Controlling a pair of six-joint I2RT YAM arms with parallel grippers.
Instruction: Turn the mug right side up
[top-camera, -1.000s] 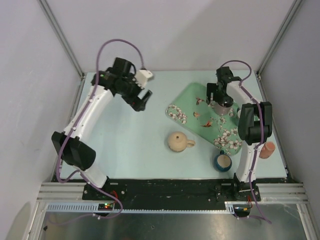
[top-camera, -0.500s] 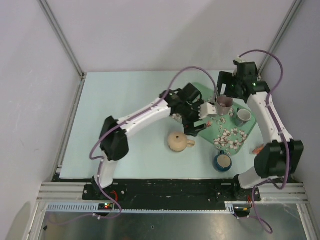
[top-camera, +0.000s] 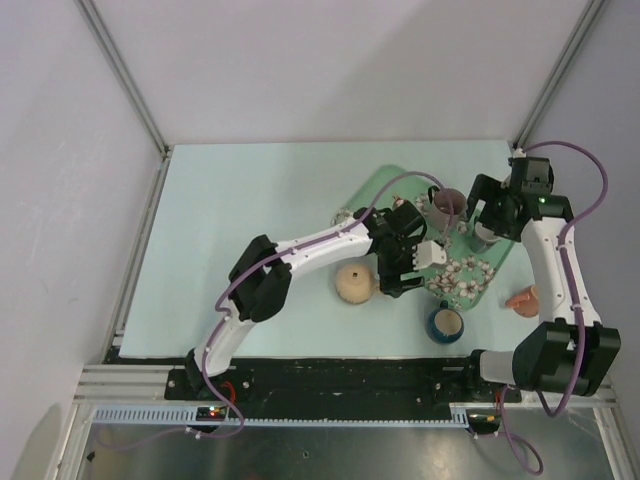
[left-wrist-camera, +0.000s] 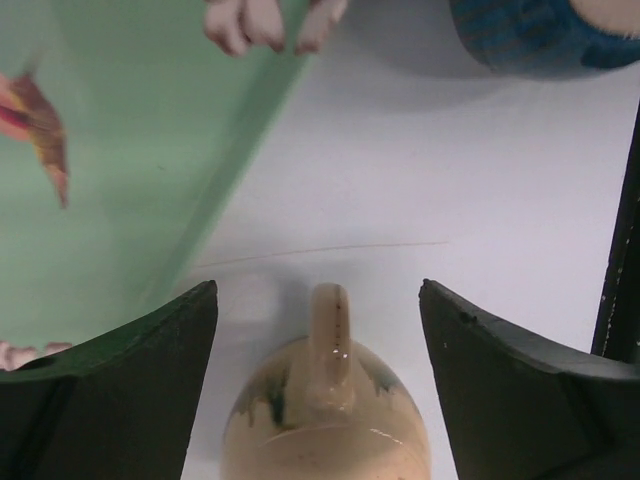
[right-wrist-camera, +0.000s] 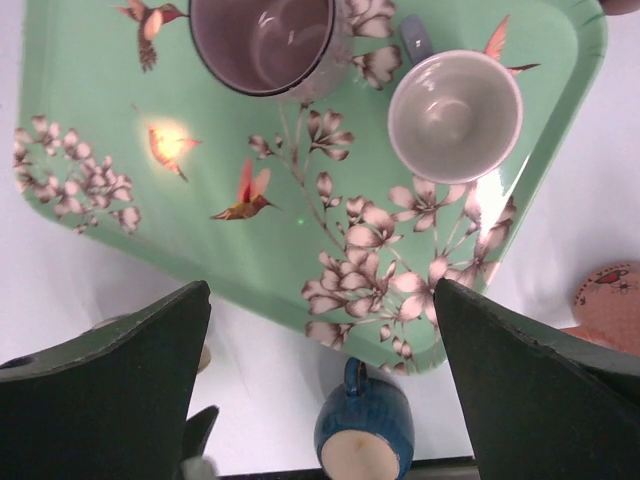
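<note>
Left fingers (left-wrist-camera: 120, 390) have descended, now flanking the mug (left-wrist-camera: 325, 430) handle.

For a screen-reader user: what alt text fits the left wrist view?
The tan mug sits bottom centre, framed by the open left tool, its handle pointing up the frame. A green tray lies upper left, a blue mug upper right.

Pale table (top-camera: 250, 230) is carrying a green floral tray (right-wrist-camera: 90, 60) at right. Tan mug (top-camera: 352, 283), blue mug (top-camera: 446, 322) and a terracotta piece (top-camera: 525, 297) are sitting near it.
</note>
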